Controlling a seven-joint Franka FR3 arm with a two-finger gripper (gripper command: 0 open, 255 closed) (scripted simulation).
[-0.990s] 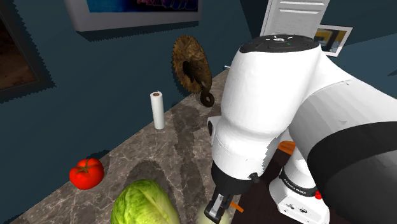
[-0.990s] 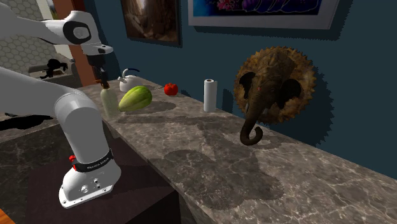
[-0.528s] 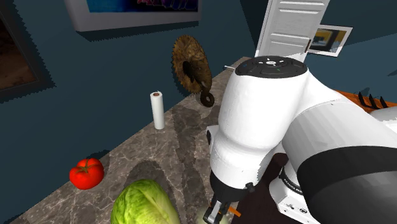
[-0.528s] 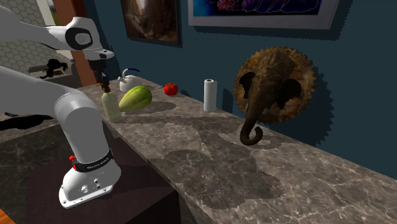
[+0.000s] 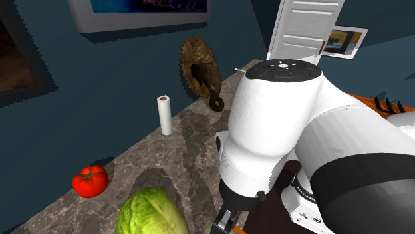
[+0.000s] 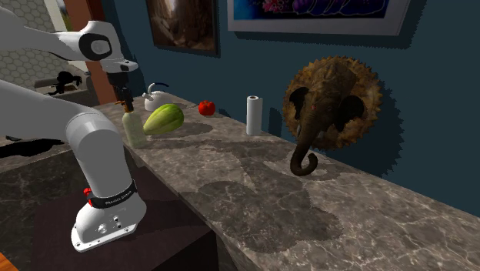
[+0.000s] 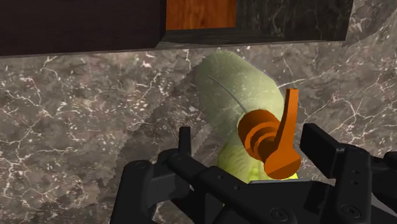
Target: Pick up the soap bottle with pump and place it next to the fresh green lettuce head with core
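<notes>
The soap bottle [image 6: 133,128], pale green with an orange pump [image 7: 270,135], stands upright on the marble counter [image 6: 254,185] near its front edge, close beside the green lettuce head [image 6: 164,118] on the second exterior view's left. My black gripper [image 6: 123,95] hangs straight above it, around the pump. In the wrist view my gripper [image 7: 251,153] is open: its fingers [image 7: 184,145] stand apart on either side of the pump without touching it. The shoulder view has the gripper [image 5: 225,225] at the bottom edge, right of the lettuce [image 5: 151,213].
A red tomato [image 6: 206,108], a white paper roll [image 6: 254,115] and a brown elephant-head ornament [image 6: 331,108] line the blue wall behind the counter. A small kettle [image 6: 154,96] sits behind the lettuce. The counter's front edge drops to a dark cabinet [image 7: 76,25] by the bottle.
The arm came down a little with the bottle, setting it on the counter beside the lettuce. The fingers then spread apart and let go of the pump.
</notes>
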